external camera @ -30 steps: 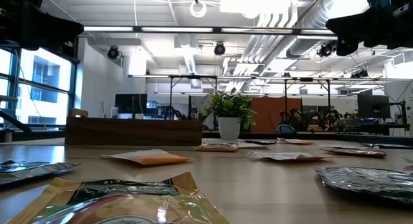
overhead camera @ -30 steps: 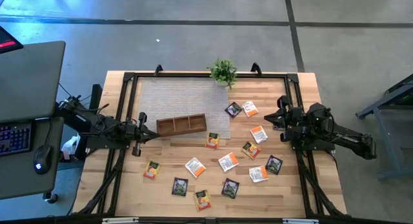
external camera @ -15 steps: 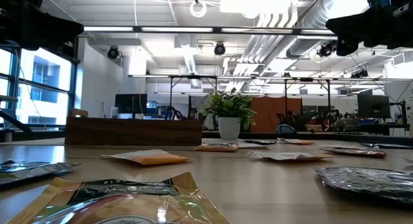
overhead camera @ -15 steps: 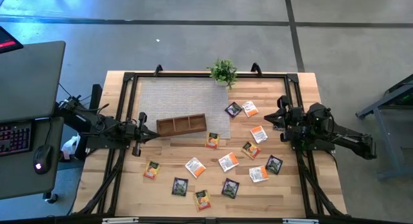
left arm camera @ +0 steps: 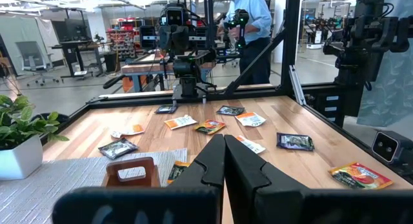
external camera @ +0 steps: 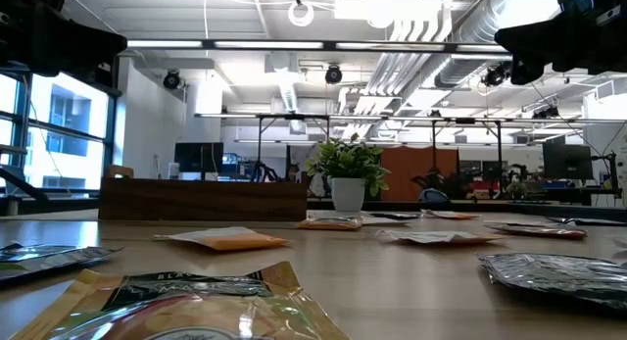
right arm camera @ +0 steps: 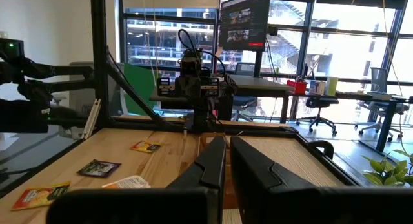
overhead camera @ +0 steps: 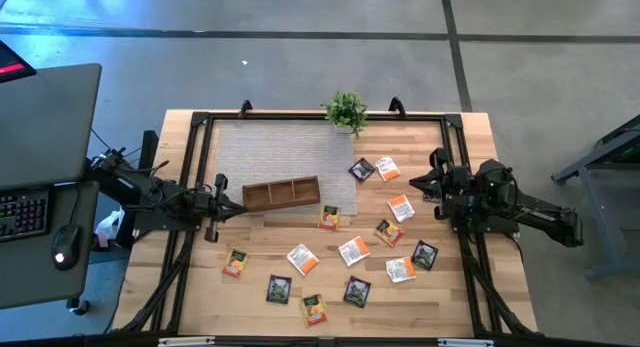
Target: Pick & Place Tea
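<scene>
Lying flat and scattered across the desk point(overhead camera: 190, 287), the tea sachets point(overhead camera: 352, 251) are judged light, thin and slippery; a raised edge is best pinched. Both the left tool point(overhead camera: 217, 209) and right tool point(overhead camera: 418, 186) are shut, empty, held aloft.

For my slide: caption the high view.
Tea packets scattered beside a wooden tray; both arms wait at the table's sides.
</scene>
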Tool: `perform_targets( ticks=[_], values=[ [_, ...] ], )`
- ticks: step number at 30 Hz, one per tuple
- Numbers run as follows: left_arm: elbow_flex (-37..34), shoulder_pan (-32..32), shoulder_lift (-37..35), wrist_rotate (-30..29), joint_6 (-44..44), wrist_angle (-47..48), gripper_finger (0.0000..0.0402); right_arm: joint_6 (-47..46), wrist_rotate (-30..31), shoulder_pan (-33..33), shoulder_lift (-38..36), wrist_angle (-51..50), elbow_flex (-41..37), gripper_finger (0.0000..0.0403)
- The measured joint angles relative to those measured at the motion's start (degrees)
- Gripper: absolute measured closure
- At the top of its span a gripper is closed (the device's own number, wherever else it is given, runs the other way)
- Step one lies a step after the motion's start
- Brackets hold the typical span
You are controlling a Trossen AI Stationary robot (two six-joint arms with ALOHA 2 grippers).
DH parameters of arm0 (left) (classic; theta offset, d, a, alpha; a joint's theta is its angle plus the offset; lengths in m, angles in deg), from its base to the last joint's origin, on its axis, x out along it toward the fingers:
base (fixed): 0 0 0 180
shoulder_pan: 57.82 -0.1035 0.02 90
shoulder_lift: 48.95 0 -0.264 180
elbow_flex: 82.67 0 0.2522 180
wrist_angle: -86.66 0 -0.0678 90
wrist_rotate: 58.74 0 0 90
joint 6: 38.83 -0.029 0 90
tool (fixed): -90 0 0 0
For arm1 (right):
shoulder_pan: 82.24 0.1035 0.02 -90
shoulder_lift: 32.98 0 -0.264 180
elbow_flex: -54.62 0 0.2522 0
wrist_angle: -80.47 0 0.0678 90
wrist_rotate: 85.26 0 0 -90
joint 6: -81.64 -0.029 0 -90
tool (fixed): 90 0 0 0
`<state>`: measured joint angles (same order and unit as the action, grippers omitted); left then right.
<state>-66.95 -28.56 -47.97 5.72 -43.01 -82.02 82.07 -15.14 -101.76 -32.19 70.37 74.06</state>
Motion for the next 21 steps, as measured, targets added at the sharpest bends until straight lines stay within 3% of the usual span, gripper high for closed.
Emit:
perform_targets(
  ticks=[21],
  values=[
    [0.0, 0.01, 0.02, -0.66, -0.13, -0.9, 0.0401, 0.0, 0.02, 0.01, -0.01, 0.0, 0.02, 0.0382]
  ],
)
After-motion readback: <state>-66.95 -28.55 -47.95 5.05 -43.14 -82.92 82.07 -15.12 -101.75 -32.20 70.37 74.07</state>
